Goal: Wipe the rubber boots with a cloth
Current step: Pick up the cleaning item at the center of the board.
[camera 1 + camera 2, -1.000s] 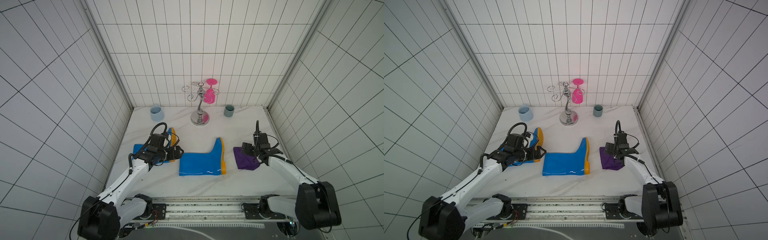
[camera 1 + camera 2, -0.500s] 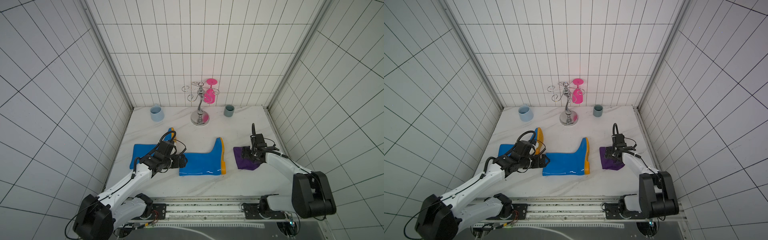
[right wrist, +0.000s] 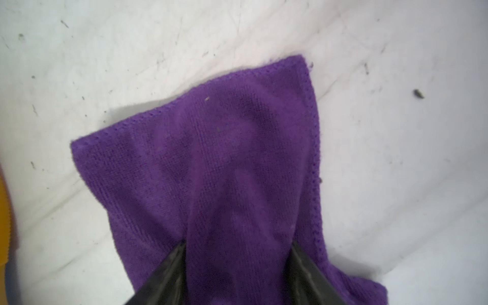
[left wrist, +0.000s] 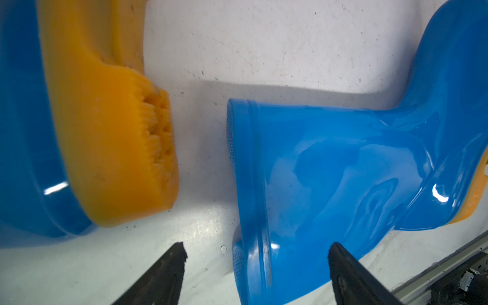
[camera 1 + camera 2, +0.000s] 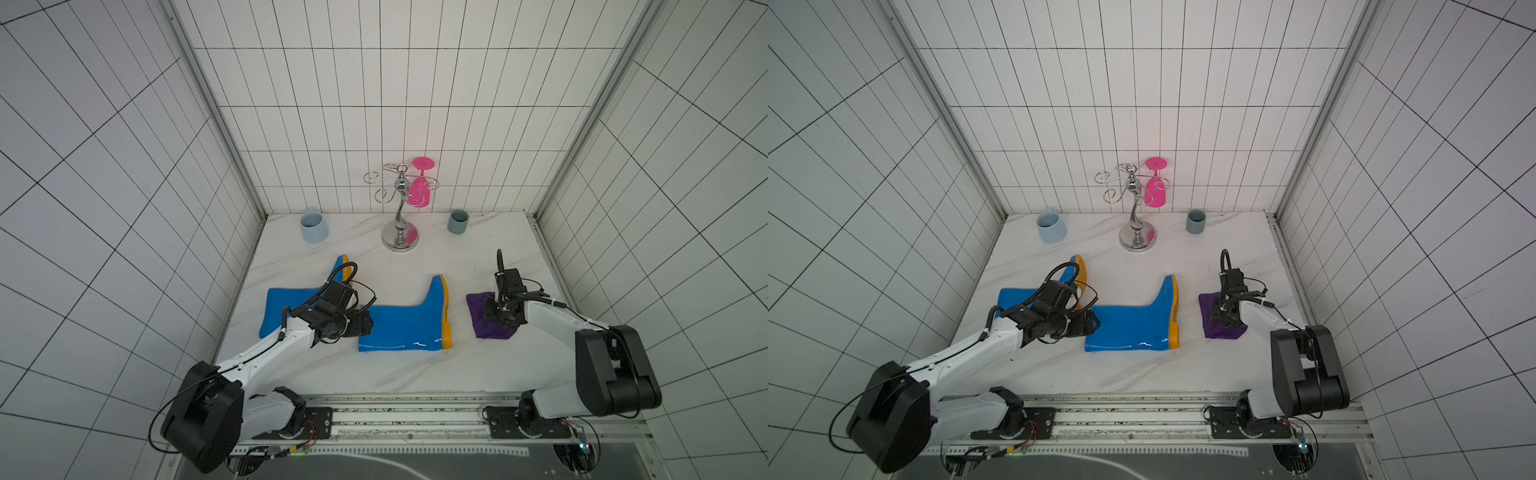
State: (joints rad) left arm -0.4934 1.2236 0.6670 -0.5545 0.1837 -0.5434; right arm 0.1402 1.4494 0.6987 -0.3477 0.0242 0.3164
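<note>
On the counter [image 5: 415, 374]: boots and cloth
Middle boot [image 5: 407, 328] and left boot [image 5: 282, 307] lie sideways. Left claw [image 4: 257, 253] wide open astride middle boot's cuff, gripping nothing. Right claw [image 3: 237, 245] closing on a ridge of purple cloth [image 3: 211, 158], just right of the boots

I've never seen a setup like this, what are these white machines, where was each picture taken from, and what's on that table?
Two robot arms, left and right, each ending in a two-fingered gripper. Two pictures look down from two overhead cameras; the two close-ups come from cameras on the wrists. On the table lie two blue boots on their sides, the left boot and the middle boot, plus a purple cloth. At the back stand a pale blue cup, a grey cup and a metal stand holding a pink glass. The left gripper is open, straddling the middle boot's top rim. The right gripper is closing on a fold of the cloth.
</note>
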